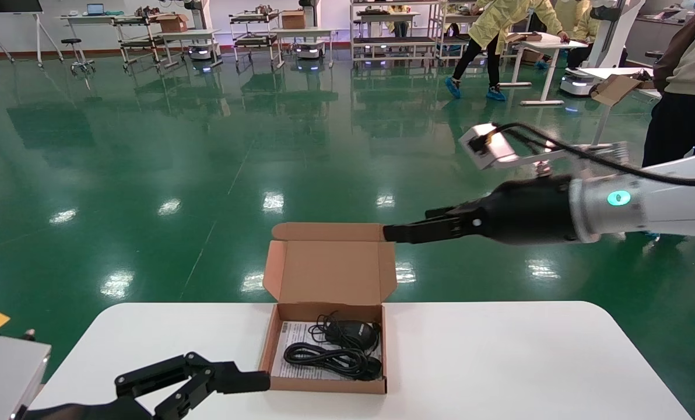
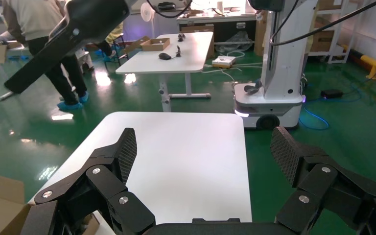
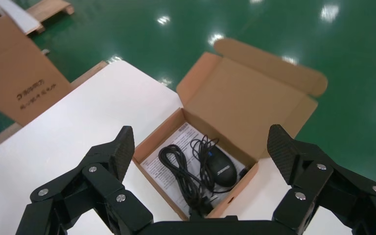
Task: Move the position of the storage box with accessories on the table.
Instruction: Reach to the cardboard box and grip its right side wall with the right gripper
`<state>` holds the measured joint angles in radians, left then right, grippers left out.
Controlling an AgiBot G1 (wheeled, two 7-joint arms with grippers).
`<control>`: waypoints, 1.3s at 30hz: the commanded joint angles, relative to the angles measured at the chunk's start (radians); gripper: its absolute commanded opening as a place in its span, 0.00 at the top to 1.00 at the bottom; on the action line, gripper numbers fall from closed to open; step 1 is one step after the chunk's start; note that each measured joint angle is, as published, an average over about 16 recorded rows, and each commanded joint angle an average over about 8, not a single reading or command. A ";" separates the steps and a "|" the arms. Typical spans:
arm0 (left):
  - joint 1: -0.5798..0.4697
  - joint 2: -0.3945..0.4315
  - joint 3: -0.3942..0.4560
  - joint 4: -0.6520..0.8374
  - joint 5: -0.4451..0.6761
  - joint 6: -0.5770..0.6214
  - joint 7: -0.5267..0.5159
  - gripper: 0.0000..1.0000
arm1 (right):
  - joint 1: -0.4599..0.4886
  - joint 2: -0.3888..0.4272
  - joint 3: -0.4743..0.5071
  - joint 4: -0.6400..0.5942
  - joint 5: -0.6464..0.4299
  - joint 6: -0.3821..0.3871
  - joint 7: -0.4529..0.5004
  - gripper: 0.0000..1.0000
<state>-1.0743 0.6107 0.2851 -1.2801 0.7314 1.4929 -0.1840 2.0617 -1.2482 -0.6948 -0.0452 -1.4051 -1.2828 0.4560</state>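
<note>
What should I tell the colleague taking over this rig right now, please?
Left claw: open, raised over the table, beside the storage box's left wall, holding nothing.
Right claw: open, raised above and to the right of the box, near the upright lid's right edge, holding nothing.
The box sits open at the middle of the table's far edge, with the cable, the black device and the paper sheet inside.
Done: nothing visibly gripped.
Left: grip the box and move it.
</note>
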 commanded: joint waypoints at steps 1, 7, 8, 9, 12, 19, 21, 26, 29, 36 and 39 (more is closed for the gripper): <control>0.000 0.000 0.000 0.000 0.000 0.000 0.000 0.00 | 0.000 -0.022 -0.006 -0.019 -0.008 0.031 0.042 0.00; 0.000 0.000 0.001 0.000 0.000 0.000 0.000 0.00 | -0.025 -0.073 -0.018 -0.047 -0.025 0.114 0.121 0.00; 0.000 0.000 0.001 0.000 0.000 0.000 0.000 0.00 | -0.031 -0.079 -0.019 -0.048 -0.028 0.123 0.131 0.00; 0.000 0.000 0.001 0.000 0.000 0.000 0.000 0.00 | -0.038 -0.084 -0.021 -0.047 -0.031 0.131 0.139 0.00; 0.000 0.000 0.001 0.000 -0.001 0.000 0.000 0.00 | -0.061 -0.095 -0.024 -0.040 -0.039 0.147 0.164 0.00; 0.000 -0.001 0.001 0.000 -0.001 -0.001 0.001 0.00 | -0.127 -0.102 -0.033 0.006 -0.060 0.169 0.217 0.00; 0.000 -0.001 0.001 0.000 -0.001 -0.001 0.001 0.00 | -0.148 -0.102 -0.036 0.019 -0.067 0.174 0.234 0.00; 0.000 -0.001 0.002 0.000 -0.001 -0.001 0.001 0.00 | -0.194 -0.100 -0.045 0.043 -0.081 0.185 0.286 0.00; 0.000 -0.001 0.002 0.000 -0.001 -0.001 0.001 0.00 | -0.216 -0.099 -0.047 0.046 -0.084 0.195 0.334 0.00; -0.001 -0.001 0.002 0.000 -0.002 -0.001 0.001 0.00 | -0.245 -0.096 -0.054 0.060 -0.093 0.208 0.433 0.00; -0.001 -0.001 0.002 0.000 -0.002 -0.001 0.001 0.00 | -0.256 -0.093 -0.062 0.077 -0.104 0.205 0.449 0.00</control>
<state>-1.0749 0.6097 0.2876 -1.2800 0.7297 1.4918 -0.1828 1.8045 -1.3428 -0.7567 0.0345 -1.5083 -1.0760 0.8997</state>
